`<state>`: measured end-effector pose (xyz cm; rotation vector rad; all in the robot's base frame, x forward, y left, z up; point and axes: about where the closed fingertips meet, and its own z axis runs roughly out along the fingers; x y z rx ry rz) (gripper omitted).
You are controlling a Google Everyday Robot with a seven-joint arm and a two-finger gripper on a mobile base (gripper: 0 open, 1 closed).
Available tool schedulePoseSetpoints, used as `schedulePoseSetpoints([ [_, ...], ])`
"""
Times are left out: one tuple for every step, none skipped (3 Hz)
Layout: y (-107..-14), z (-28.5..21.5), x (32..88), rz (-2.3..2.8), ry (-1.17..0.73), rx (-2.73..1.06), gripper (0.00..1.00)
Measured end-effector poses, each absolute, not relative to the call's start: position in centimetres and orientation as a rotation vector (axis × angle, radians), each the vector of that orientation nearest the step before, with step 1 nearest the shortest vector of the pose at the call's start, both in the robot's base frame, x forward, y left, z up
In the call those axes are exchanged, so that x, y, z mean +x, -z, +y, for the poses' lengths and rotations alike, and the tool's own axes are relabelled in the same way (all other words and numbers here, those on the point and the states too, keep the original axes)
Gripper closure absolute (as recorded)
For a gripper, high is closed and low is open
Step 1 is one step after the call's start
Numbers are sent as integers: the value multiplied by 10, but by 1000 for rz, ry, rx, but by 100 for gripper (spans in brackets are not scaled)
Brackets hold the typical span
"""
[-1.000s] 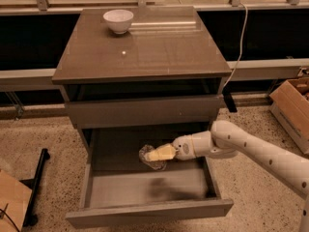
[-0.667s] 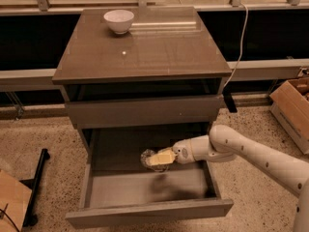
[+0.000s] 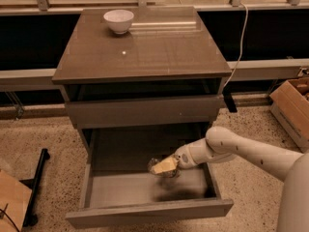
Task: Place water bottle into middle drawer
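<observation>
The middle drawer [image 3: 145, 214] is pulled wide open below the cabinet top, showing its paler grey floor. My gripper [image 3: 170, 164] reaches in from the right, inside the drawer's opening and a little above its floor. It is shut on the water bottle [image 3: 162, 166], a small clear crinkly bottle, which points left and casts a shadow on the drawer floor below it.
A white bowl [image 3: 119, 21] stands at the back left of the cabinet top [image 3: 145, 52]. The drawer above shows only its flat front [image 3: 142, 110]. A cardboard box [image 3: 292, 103] sits on the floor at right, and a black stand [image 3: 36, 182] at left.
My gripper and the bottle have sunk a little lower and moved slightly right, toward the drawer floor. The drawer and the bowl have not moved.
</observation>
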<state>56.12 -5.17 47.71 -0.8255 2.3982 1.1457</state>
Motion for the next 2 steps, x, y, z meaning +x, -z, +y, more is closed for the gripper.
schedulePoseSetpoints([
  [-460,-54,559,2467,-1117,-840,83],
  [-458,-52,558,2471,-1119,-843,59],
])
